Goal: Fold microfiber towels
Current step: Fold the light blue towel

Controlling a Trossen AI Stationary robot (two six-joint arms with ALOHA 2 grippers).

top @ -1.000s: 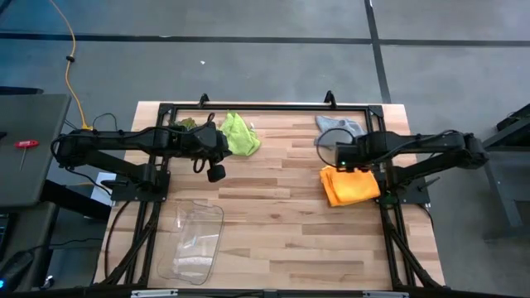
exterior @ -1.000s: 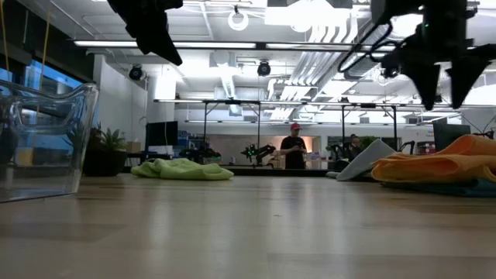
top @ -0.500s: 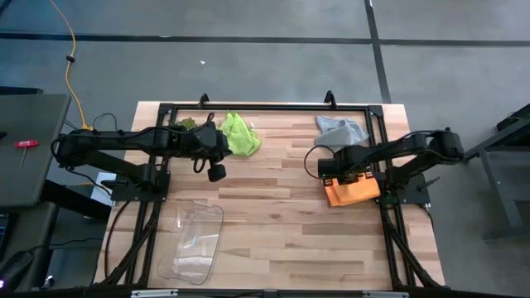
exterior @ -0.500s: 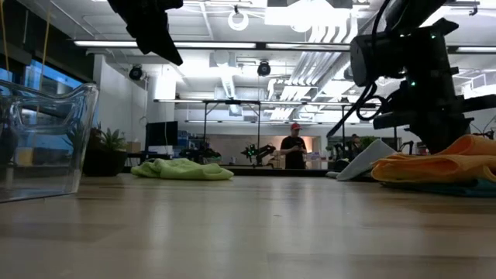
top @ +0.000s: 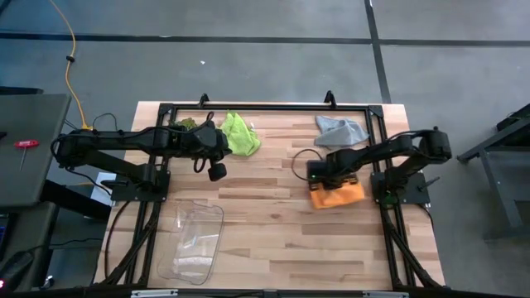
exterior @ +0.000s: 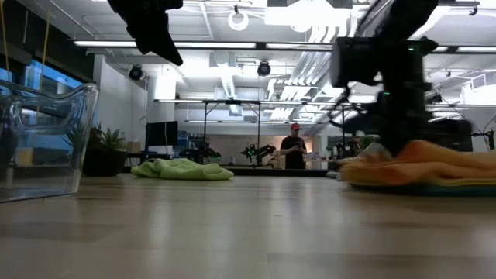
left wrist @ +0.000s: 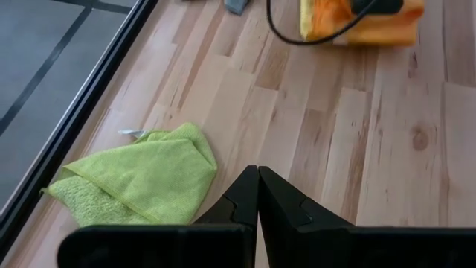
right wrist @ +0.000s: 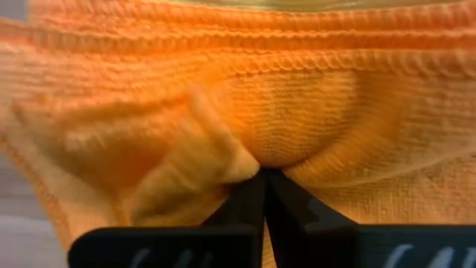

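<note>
An orange towel [top: 338,196] lies crumpled right of the table's middle, with a teal layer [exterior: 434,188] under it. My right gripper [top: 325,175] points down onto its left part and is shut on the cloth. A lime green towel [top: 238,134] lies bunched at the far left and a grey towel [top: 339,130] at the far right, both flat on the wood. My left gripper [top: 215,172] hangs shut above the table, near the green towel [left wrist: 141,182], touching nothing. My right gripper pinches a raised pucker of the orange towel [right wrist: 223,160] between its two fingers, coming from above and pointing down. The cloth bulges up on either side of the fingertips [right wrist: 256,190]. The rest of the towel lies on the layers beneath and on the table.
A clear plastic bin [top: 195,240] lies near the front left. A small green plant [top: 186,124] stands by the far left frame bar. Bare wood stretches between the towels and along the near edge. A person stands far off in the room beyond [exterior: 293,151].
My right gripper has come down onto the orange towel, shut on it, and gone toward the table's left. The orange towel has slid with it toward the left and a little toward the near edge, bunching up.
</note>
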